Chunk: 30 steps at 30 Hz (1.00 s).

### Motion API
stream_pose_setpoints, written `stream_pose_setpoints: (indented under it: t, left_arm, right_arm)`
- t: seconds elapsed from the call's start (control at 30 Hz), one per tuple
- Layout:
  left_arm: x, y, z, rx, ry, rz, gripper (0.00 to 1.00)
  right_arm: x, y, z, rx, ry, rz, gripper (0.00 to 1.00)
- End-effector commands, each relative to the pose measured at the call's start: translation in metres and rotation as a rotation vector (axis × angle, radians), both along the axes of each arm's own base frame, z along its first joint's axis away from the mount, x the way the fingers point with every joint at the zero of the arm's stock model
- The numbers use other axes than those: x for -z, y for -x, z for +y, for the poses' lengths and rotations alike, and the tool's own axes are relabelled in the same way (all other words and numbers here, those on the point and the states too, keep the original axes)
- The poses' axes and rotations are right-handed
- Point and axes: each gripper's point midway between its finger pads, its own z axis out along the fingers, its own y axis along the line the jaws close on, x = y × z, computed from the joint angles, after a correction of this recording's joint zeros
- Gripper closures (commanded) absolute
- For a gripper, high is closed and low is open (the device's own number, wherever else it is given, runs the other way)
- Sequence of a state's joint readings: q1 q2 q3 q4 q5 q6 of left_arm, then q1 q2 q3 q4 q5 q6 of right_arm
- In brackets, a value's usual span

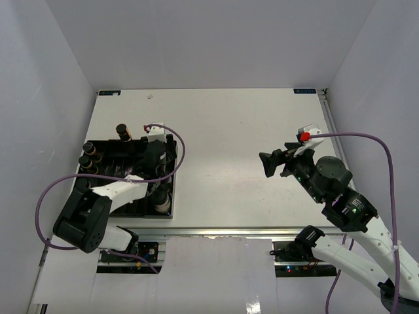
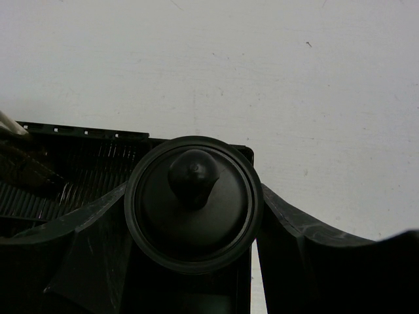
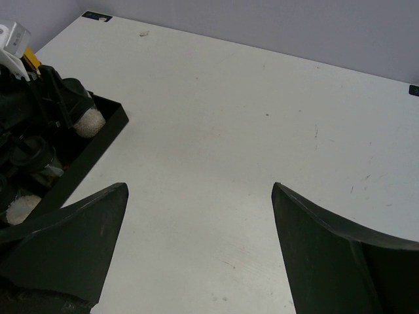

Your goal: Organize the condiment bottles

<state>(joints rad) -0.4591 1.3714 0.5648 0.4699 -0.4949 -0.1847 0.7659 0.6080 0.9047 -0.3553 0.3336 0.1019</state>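
Top view: your left pincer [image 1: 162, 157] is down over the far-right corner of the black tray [image 1: 124, 156], which sits on the left side of the desk [image 1: 229, 131]. You can hardly make out its jaws from here, dark against the tray. A slim bottle [image 1: 122, 133] with brownish contents stands at the tray's far edge; you can't tell if it's inside or just outside. A cluster of dark-capped bottles [image 1: 86, 161] stands along the tray's left side. A second squat bottle [image 1: 162, 203] with pale powder sits by the tray's near-right corner. Your right pincer [image 1: 267, 163] hangs over bare desk on the right, well apart from the tray, with its jaws spread. Left wrist: you're looking straight down on the wide black cap [image 2: 193, 203] of a squat bottle [image 2: 144, 216]. The fingers [image 2: 85, 248] touch the cap's rim on both sides, so your left pincer is pinching the squat bottle. It stands in the tray right at a corner, with slotted floor to the left and white desk beyond and to the right. Right wrist: your right pincer [image 3: 200, 196] is wide apart with only desk between the tips. At left, the tray's corner holds the squat bottle, pale powder [image 3: 88, 121] visible under the left pincer. The second squat bottle [image 3: 18, 208] is nearer the camera.
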Motion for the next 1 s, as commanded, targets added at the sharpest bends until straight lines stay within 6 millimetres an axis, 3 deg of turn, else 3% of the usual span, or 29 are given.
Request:
stream_pose_setpoints:
  t: [0.0,0.1,0.17,0.4,0.97]
  left_arm:
    - [-0.021,-0.009,-0.007,0.012,0.056,-0.072,0.83]
    - [-0.023,-0.009,-0.007,0.011,0.059,-0.077,0.7]
    - [-0.024,-0.009,-0.006,0.01,0.059,-0.078,0.56]
    - [-0.023,-0.007,-0.003,-0.004,0.055,-0.07,0.39]
    - [-0.015,-0.003,0.0,-0.016,0.054,-0.044,0.24]
  right_arm:
    - [-0.016,-0.002,-0.001,0.008,-0.037,-0.051,0.03]
    - [-0.016,-0.002,-0.001,0.007,-0.042,-0.052,0.03]
    - [-0.017,-0.001,-0.001,0.007,-0.044,-0.054,0.03]
    - [-0.014,-0.001,-0.001,0.004,-0.044,-0.049,0.03]
    - [-0.014,0.0,-0.003,0.01,-0.048,-0.052,0.03]
